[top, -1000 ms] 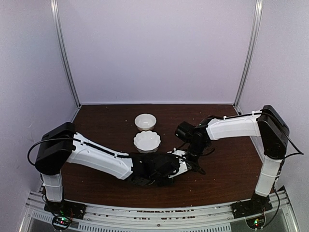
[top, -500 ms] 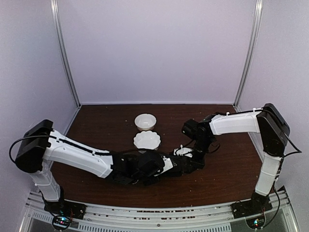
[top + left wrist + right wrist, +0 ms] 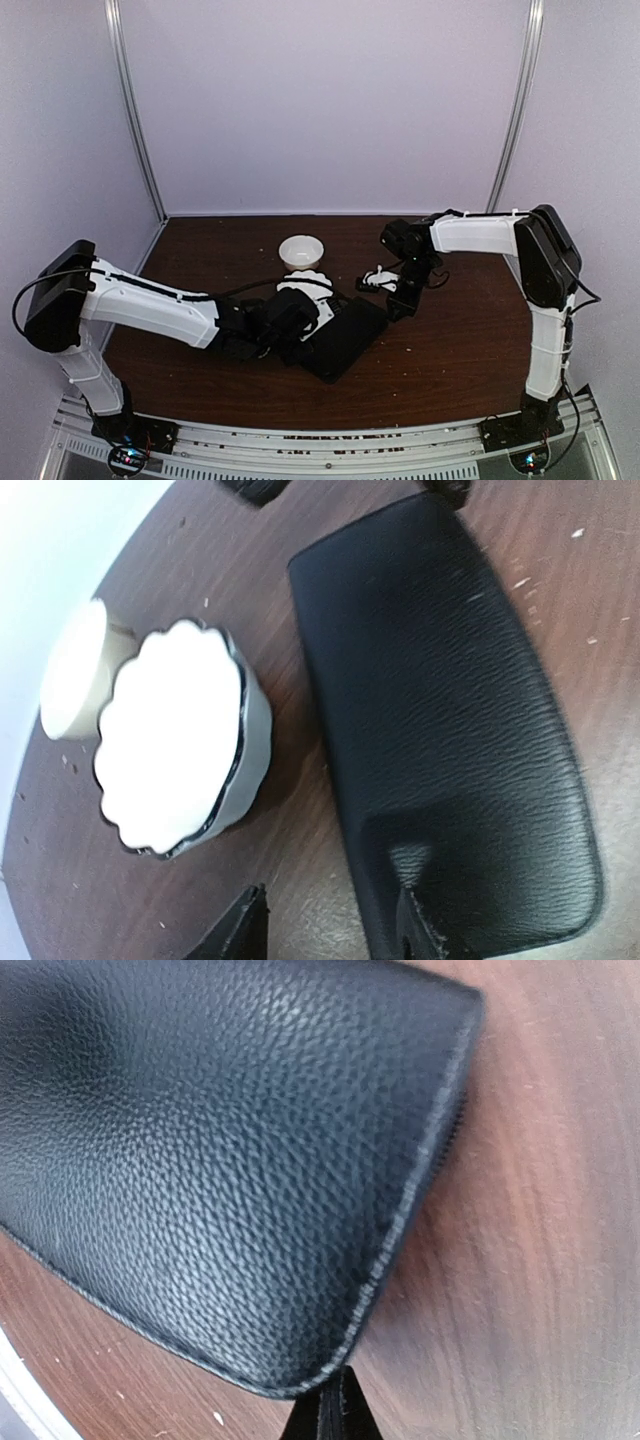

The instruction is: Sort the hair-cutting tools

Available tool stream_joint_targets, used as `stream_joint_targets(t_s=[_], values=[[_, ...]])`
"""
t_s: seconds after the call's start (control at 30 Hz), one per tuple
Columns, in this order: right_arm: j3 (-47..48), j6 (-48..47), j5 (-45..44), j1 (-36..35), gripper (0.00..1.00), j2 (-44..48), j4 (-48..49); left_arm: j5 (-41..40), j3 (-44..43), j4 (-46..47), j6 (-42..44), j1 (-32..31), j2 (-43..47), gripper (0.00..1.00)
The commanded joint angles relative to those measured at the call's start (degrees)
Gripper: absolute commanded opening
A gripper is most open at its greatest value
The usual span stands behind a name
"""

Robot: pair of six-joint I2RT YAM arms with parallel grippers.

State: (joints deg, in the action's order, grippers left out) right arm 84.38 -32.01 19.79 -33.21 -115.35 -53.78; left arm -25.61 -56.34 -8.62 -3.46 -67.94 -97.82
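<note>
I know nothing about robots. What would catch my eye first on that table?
A flat black case lies in the middle of the dark brown table with a robot hand at each end. The left hand is open at one end, and the right hand is shut at the opposite corner. Just beyond the case sit two white dishes, a scalloped bowl beside it and a plain round bowl behind that.

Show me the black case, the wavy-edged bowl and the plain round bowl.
black case (image 3: 450, 730), left wrist view, middle of its top face.
wavy-edged bowl (image 3: 170, 740), left wrist view, its white inside.
plain round bowl (image 3: 301, 250), top external view, its hollow.
</note>
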Motion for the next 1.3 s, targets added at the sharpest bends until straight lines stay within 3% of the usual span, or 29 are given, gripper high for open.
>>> stream_joint_targets(t_s=[0.0,0.27,0.5,0.63,0.87,1.13,1.27], values=[[1.58,1.25,-0.41,-3.53,0.0,-1.64,0.24,5.99,2.2,1.3,-4.67,2.91,0.23,0.48],[3.2,1.16,-1.99,-7.25,0.0,-3.51,0.89,9.26,3.51,0.7,-6.66,3.95,-2.85,0.47],[6.06,1.0,-3.5,-10.06,0.0,-4.89,0.75,23.75,6.32,4.76,-6.47,3.56,-3.33,0.41],[9.45,0.92,-3.43,-11.94,0.0,-6.54,0.02,25.97,7.28,5.41,-7.61,1.28,-3.87,0.37],[13.64,0.02,-0.81,-14.45,0.0,-8.11,-0.59,21.5,5.96,-0.16,-7.79,-3.29,-0.96,0.35],[15.35,-2.0,4.12,-16.21,0.0,-8.2,-1.58,10.3,6.54,-1.32,-8.73,-2.81,4.73,0.44],[14.44,-2.53,3.95,-18.62,0.0,-8.41,-1.08,7.98,7.75,-1.19,-13.46,-0.93,6.09,0.46]])
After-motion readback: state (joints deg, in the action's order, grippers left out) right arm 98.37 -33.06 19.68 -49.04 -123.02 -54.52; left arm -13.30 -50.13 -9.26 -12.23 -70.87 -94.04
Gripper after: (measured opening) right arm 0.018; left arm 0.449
